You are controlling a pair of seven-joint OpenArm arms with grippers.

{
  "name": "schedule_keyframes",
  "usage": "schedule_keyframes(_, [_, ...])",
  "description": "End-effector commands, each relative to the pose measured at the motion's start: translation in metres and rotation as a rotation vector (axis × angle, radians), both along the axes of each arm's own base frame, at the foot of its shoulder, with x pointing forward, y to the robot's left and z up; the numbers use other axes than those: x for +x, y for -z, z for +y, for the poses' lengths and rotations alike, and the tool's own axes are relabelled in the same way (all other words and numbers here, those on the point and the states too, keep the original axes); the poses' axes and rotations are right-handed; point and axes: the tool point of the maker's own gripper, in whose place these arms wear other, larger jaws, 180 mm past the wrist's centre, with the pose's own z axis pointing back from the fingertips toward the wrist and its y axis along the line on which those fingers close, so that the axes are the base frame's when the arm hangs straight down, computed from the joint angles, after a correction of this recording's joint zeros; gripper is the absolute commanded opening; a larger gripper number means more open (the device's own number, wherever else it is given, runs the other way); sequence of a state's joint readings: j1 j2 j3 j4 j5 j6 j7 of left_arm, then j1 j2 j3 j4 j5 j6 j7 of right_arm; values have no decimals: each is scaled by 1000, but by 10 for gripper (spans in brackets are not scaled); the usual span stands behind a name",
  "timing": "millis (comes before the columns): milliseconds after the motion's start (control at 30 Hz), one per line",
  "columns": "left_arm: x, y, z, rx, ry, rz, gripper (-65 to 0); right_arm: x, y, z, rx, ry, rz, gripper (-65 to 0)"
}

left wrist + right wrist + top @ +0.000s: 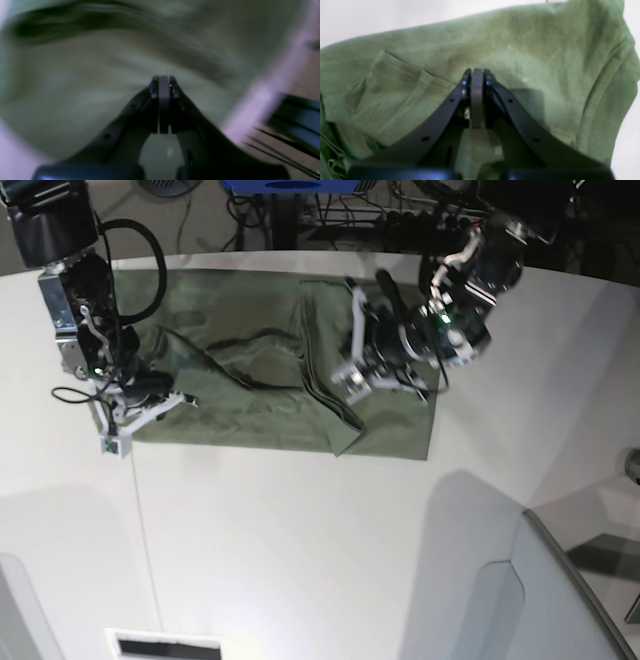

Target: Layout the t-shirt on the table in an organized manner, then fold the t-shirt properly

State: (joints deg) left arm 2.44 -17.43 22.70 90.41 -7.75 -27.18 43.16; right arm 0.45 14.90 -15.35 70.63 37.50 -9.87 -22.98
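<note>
The olive-green t-shirt lies spread across the far part of the white table, with a rumpled fold running down its middle. My right gripper is over the shirt's near left corner. In the right wrist view its jaws are shut pad to pad a little above the shirt, beside a sleeve, casting a shadow on the cloth. My left gripper moves fast, low over the cloth just right of the middle fold. In the blurred left wrist view it is shut with nothing seen between the pads, above green cloth.
A grey shadow lies on the tabletop at the near right. Cables and equipment crowd the floor beyond the table's curved far edge. A thin dark seam runs down the tabletop at the left.
</note>
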Motion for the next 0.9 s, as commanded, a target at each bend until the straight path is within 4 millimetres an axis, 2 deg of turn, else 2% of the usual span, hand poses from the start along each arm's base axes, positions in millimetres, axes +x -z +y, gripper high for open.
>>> schedule_keyframes(0, [15,-10,-1,-23,-11,-37,-650,14,-12,-3,-1,2,-49,-635])
schedule_keyframes(167, [40,3,20,26,-60,-16,-650,14,-13,-3,-1,3,-49,-635])
schedule_keyframes(333, [64,15,45,75,-188,-8,-650,14,-13,-3,-1,3,-49,-635])
schedule_keyframes(567, [83,11,32,31,-198,-38,-650,14,-12,-2,1,2,-49,-635])
schedule_keyframes(600, [84,11,25,17,-197,-34,-650,14,-12,-2,1,2,-49,-635])
schedule_keyframes(733, [88,15,20,12,-205,-21,-650,14,-13,-3,1,3,-49,-635])
schedule_keyframes(867, [91,15,7,-11,-205,-12,-650,14,-13,-3,1,3,-49,-635])
